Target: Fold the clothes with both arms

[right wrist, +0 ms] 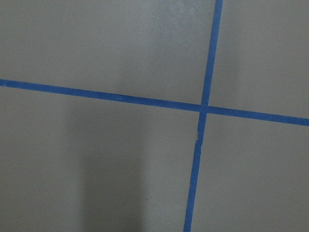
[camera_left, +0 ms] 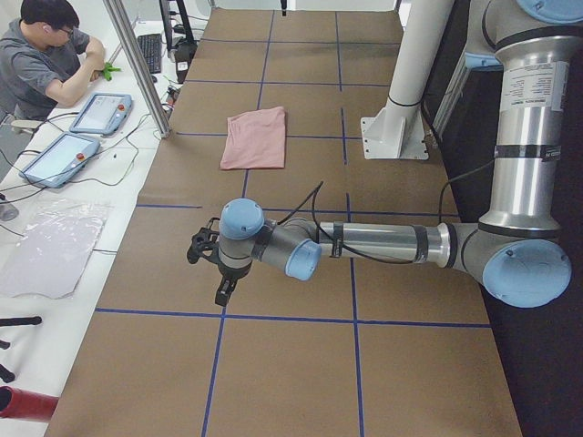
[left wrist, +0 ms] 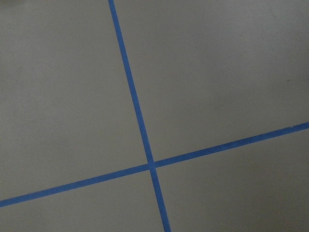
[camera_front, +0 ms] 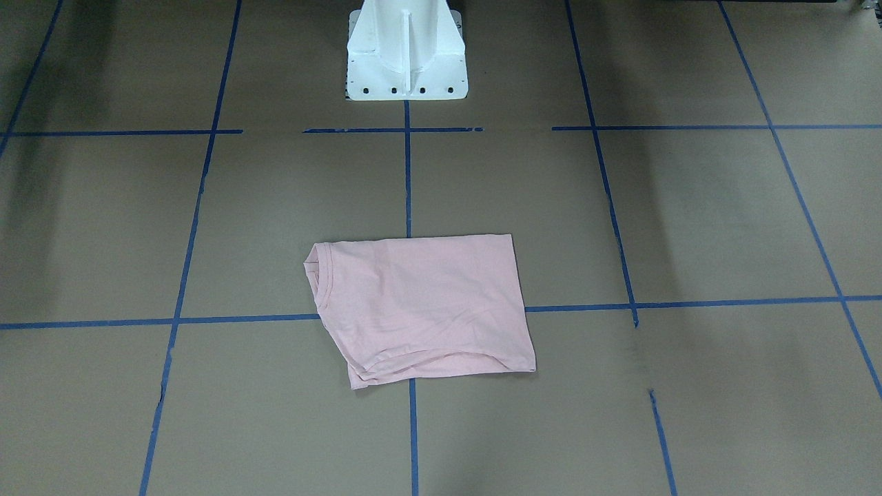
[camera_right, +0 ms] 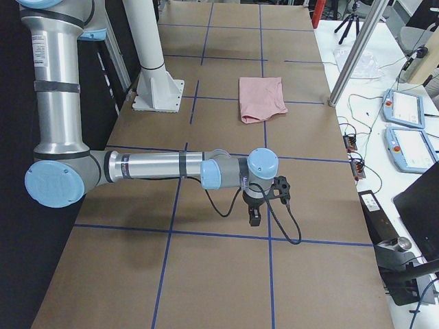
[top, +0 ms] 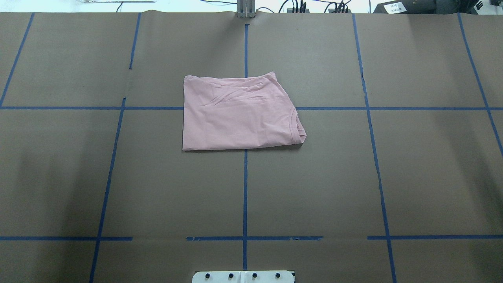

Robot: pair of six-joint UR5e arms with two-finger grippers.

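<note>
We start at the left claw (camera_left: 222, 293), which hangs fingers-down over the left end of the counter (top: 314, 177). The right claw (camera_right: 254, 216) hangs the same way over the right end. Only the side cameras catch them, so we cannot tell whether either is spread or pressed together. Neither holds anything, and both wrist cameras show only bare brown paper and crossing blue tape lines (left wrist: 140, 125).

Well apart from both claws lies the pale pink T-shirt (top: 235, 118), astride the counter's middle tape line. It is nearer the far edge than the edge with the white pedestal (camera_front: 406, 62). It lies flat as a rough rectangle of several layers, plain side up, with the ribbed collar (top: 296, 126) at its corner toward the robot's right.

We judge it light, soft and limp. It will sag and drape when lifted, and its stacked layers may slide apart. For another fold, we would pinch two corners of one edge, one per claw. Fingers would need to come low against the paper and gather every layer. The straight edge opposite the collar looks the tidiest place to grip.
</note>
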